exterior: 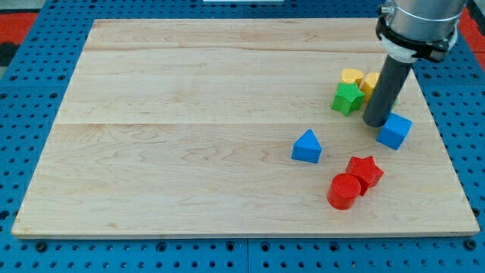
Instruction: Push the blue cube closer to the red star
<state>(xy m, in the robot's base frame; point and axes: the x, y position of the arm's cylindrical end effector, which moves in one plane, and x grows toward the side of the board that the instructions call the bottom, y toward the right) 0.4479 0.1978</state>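
The blue cube [395, 130] sits at the view's right on the wooden board. The red star [365, 171] lies below and a little left of it, touching a red cylinder [345, 190]. My tip [375, 123] is the lower end of the dark rod, right against the blue cube's upper left side. The gap between cube and star is well under one block wide.
A blue triangular block [307, 146] lies left of the star. A green star [347, 98], a yellow heart-like block [351, 76] and another yellow block [370, 82] cluster above left of my tip. The board's right edge [447, 144] is close to the cube.
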